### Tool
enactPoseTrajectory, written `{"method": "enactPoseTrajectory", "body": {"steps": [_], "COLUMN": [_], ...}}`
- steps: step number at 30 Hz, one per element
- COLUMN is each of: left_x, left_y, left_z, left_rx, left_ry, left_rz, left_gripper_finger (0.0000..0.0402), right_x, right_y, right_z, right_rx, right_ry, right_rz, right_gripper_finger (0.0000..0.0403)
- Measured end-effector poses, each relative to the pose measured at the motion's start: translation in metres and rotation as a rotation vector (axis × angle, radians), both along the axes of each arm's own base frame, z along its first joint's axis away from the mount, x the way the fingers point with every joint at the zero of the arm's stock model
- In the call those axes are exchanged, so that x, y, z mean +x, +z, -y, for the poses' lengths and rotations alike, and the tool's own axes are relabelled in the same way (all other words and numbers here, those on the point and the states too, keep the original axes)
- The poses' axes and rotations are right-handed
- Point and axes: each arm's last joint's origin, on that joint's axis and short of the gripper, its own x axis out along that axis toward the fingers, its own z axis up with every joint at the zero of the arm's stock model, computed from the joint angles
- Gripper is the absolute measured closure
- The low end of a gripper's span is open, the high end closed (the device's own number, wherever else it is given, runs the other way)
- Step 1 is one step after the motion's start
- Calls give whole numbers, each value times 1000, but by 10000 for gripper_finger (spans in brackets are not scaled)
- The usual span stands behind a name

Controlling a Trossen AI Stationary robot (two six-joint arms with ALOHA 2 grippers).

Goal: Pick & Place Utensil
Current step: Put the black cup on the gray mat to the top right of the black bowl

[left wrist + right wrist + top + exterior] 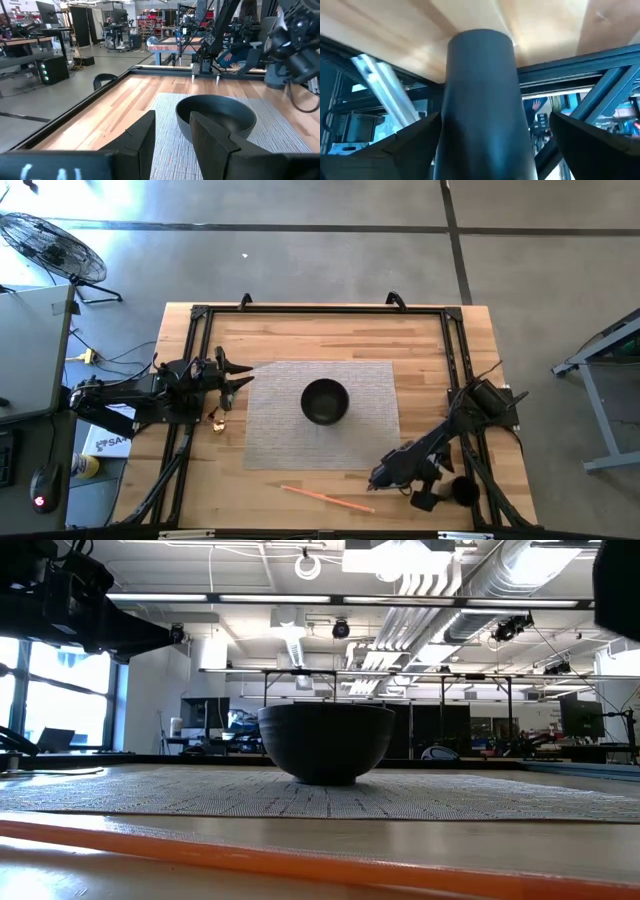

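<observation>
A thin orange stick lies flat on the wood near the table's near edge; in the low view it crosses the foreground. A black bowl stands on a grey woven mat. My left gripper hovers open at the mat's left edge, pointing at the bowl. My right gripper is open near the table's near right corner, its fingers on either side of a dark cylinder. My right gripper has one finger close against the dark cylinder's side, and the other finger stands apart from it. Whether the near finger touches the cylinder, I cannot tell.
A black metal frame runs along the table's far, left and right sides. A small gold-coloured object lies on the wood under my left arm. Bare wood shows between the mat and the orange stick.
</observation>
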Motion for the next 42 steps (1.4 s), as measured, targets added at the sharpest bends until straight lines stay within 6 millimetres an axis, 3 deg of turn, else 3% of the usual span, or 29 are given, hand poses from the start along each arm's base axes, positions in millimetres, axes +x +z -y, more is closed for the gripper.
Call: {"method": "enactPoseTrajectory", "body": {"steps": [13,23,29,36,42], "left_x": [0,0,0,0,0], "left_y": [0,0,0,0,0], "left_z": [0,0,0,0,0], "left_rx": [0,0,0,0,0], "left_ry": [0,0,0,0,0], "left_rz": [0,0,0,0,1], "left_gripper_finger": [282,282,282,282,282], "right_x": [-30,-29,-17,-7,15], "right_y": [-20,-19,-8,5,16], "right_z": [-8,-10,-7,16,51], "right_rx": [101,95,108,117,128], "right_ry": [-43,-59,-54,-64,-63], "right_rz": [-123,-130,-105,-161,-40], "right_gripper_finger": [36,42,75,93,95]}}
